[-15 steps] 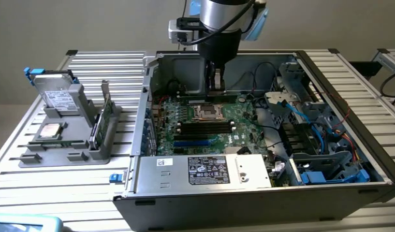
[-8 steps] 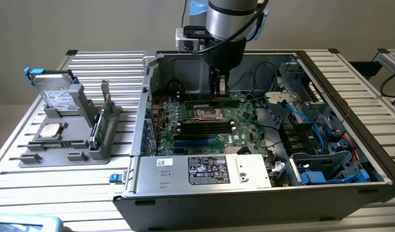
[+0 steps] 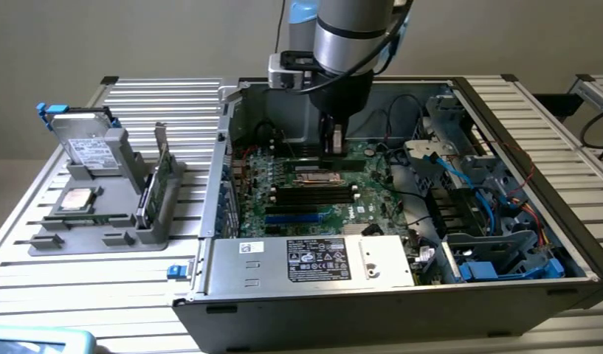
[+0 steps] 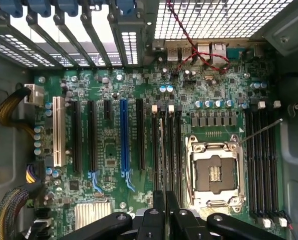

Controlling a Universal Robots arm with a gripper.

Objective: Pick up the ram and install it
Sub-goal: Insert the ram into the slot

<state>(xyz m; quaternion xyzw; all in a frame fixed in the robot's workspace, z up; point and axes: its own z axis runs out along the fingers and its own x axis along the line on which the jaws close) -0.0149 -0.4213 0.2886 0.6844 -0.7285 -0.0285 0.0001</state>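
Green along its thin edge, the ram (image 4: 162, 155) sits pinched between the two black fingers (image 4: 158, 206) of the gripper (image 4: 165, 200), which are drawn in to a narrow gap around it. In the exterior view the gripper (image 3: 333, 147) reaches down into the open computer case (image 3: 281, 310), low over the motherboard (image 3: 321, 214), with the ram (image 3: 316, 157) lying lengthwise above the row of memory slots on the near side of the empty processor socket (image 3: 314, 177). The wrist view shows the stick lined up along those black slots, beside the socket (image 4: 215, 172); whether it touches a slot is not clear. Well apart, on the exterior view's left, a grey tray (image 3: 85, 240) on the slatted table (image 3: 85, 295) carries a hard drive (image 3: 89, 144), a square silver chip (image 3: 77, 198) and an upright green card (image 3: 162, 184).
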